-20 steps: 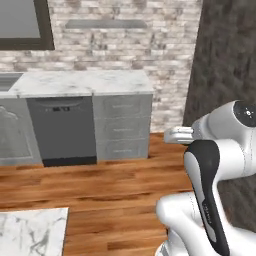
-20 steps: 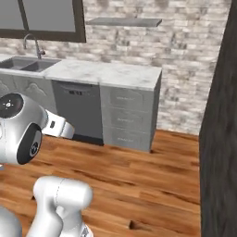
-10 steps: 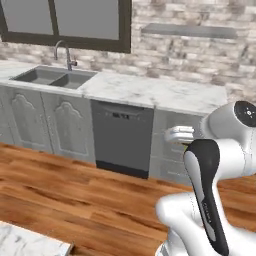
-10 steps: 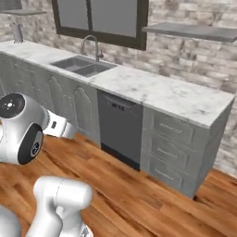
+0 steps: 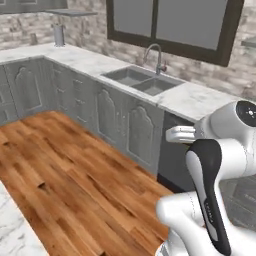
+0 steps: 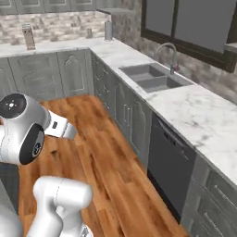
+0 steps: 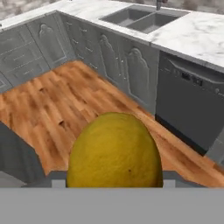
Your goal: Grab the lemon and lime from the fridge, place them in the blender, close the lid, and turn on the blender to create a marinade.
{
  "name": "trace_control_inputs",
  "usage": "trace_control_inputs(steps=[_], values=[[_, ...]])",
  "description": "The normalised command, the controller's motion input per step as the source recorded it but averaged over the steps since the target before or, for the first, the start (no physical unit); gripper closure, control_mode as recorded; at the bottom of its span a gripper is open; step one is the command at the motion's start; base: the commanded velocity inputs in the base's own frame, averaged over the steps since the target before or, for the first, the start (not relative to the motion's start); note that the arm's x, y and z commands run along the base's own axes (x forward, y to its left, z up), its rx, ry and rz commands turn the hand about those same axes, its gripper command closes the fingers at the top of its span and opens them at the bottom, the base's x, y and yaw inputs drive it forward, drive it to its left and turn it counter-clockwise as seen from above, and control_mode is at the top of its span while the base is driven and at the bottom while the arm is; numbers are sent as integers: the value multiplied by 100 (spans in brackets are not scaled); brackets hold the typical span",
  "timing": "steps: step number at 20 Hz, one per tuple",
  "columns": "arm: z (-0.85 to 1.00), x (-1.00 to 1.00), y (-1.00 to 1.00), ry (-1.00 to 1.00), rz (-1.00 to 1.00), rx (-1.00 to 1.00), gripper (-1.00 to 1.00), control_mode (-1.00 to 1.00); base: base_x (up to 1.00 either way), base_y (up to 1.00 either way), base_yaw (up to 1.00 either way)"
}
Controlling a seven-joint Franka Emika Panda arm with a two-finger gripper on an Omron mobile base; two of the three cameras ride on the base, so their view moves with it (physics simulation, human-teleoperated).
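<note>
The lemon [image 7: 114, 153], a dull yellow round fruit, sits close to the camera at the bottom of the hand view. My gripper [image 7: 114, 181] is shut on it, and the fruit hides most of both fingers. Below and beyond the lemon lie wooden floor and grey cabinet fronts. My arm is folded up close over the base, with the white wrist [image 5: 181, 134] jutting left in the left base view and the same wrist [image 6: 62, 130] jutting right in the right base view. The lime, the fridge, the blender and the lid are out of view.
A marble counter [image 5: 197, 100] with a sink [image 5: 142, 80] and faucet [image 5: 157, 55] runs along the wall and turns a corner at the far left. A dark dishwasher [image 6: 169, 162] stands under it. A grey canister [image 6: 109, 30] stands on the corner counter. Wooden floor [image 5: 75, 170] lies open ahead.
The whole picture has shifted as the base turned: the stone wall and drawers are only partly in view, and the sink and corner counter have come in. The arm keeps its folded pose.
</note>
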Motion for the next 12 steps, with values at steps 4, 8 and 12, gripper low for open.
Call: trace_control_inputs(steps=[4, 8, 12], values=[[0, 0, 0, 0, 0, 0, 100, 100, 100, -6, 68], [0, 0, 0, 0, 0, 0, 100, 100, 100, 0, 59], [0, 0, 0, 0, 0, 0, 100, 100, 100, 0, 48]])
